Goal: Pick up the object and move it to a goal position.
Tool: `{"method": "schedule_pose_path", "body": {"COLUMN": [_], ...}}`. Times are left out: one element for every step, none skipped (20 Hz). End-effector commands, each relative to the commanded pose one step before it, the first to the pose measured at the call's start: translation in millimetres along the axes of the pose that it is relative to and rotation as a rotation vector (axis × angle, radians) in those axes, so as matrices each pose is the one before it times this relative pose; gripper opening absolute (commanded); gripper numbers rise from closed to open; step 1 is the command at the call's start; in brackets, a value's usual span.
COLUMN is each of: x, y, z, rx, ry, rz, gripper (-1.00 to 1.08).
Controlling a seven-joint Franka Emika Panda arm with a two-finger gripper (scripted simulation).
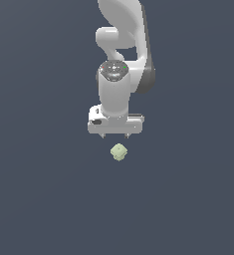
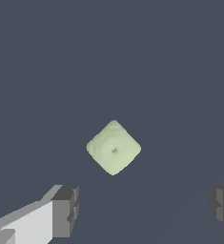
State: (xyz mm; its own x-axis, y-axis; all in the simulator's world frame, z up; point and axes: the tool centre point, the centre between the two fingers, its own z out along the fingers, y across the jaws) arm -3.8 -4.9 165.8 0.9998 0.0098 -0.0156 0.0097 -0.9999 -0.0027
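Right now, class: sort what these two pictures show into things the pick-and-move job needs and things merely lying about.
Part of the job:
- the object, a small pale yellow-green lumpy blob
- the gripper, open, not touching the object

Just lying about:
- nothing else shows; only the plain dark ground, and no goal marker is visible

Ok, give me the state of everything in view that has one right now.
claw: open, fingers wide apart, holding nothing.
object: free on the surface, not gripped, not between the fingers, sitting apart from them in the wrist view.
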Motion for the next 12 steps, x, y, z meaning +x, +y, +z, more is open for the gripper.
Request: {"method": "schedule_pose_path", "body": {"x": [0.00,-0.14,-0.41,-0.69,-0.99,-1.26,-1.17,-0.92,-0.63,-0.32,-0.09,0.05], "y": [0.01,-0.70,-2.15,-3.46,-4.87,-5.96,-5.27,-3.94,-2.55,-1.14,-0.30,0.30], "z": [0.00,-0.02,-0.04,-0.08,-0.14,-0.24,-0.32,-0.37,-0.36,-0.28,-0.17,-0.04], "rx": [0.00000,0.00036,0.00126,0.00197,0.00278,0.00346,0.00306,0.00225,0.00160,0.00084,0.00021,-0.00012], "ry": [0.00000,-0.00002,-0.00010,-0.00017,-0.00026,-0.00037,-0.00037,-0.00031,-0.00024,-0.00014,-0.00004,0.00002], "rz": [0.00000,-0.00059,-0.00191,-0.00283,-0.00363,-0.00369,-0.00209,-0.00027,0.00110,0.00176,0.00136,0.00068], "gripper": [1.00,1.00,1.00,1.00,1.00,1.00,1.00,1.00,1.00,1.00,1.00,1.00]}}
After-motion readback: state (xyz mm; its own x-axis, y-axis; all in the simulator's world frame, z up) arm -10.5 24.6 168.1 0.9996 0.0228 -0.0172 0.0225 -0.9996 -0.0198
